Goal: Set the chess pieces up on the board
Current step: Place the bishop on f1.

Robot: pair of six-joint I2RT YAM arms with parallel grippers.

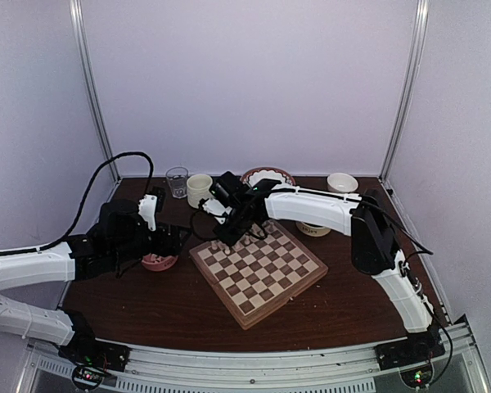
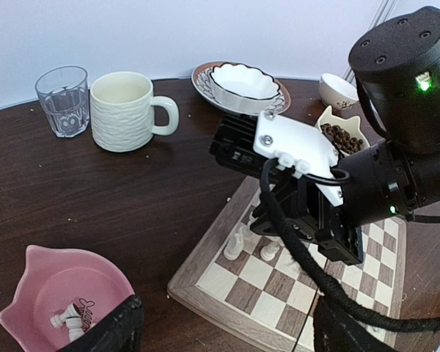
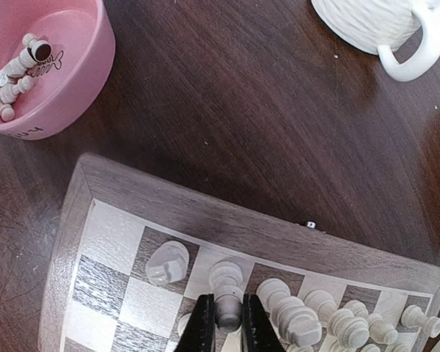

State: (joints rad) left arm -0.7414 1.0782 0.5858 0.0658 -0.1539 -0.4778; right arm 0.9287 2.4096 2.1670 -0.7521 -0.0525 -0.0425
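Observation:
The board (image 1: 262,280) lies mid-table, turned like a diamond. My right gripper (image 3: 228,323) is shut on a pale chess piece (image 3: 227,282) that stands upright on a back-row square. A knight (image 3: 167,262) stands to its left and several more pieces (image 3: 330,317) line the row to its right. More chess pieces (image 3: 18,73) lie in a pink bowl (image 3: 73,81) left of the board. My left gripper (image 2: 227,341) hangs open beside that pink bowl (image 2: 51,286), near the board's left corner (image 2: 205,293), holding nothing. In the top view the right gripper (image 1: 227,239) is over the board's far-left edge.
At the back stand a glass (image 1: 177,181), a white mug (image 1: 200,189), a patterned plate with a white bowl (image 1: 268,176) and a small cream bowl (image 1: 342,182). A cat-shaped dish of dark chess pieces sits behind the board.

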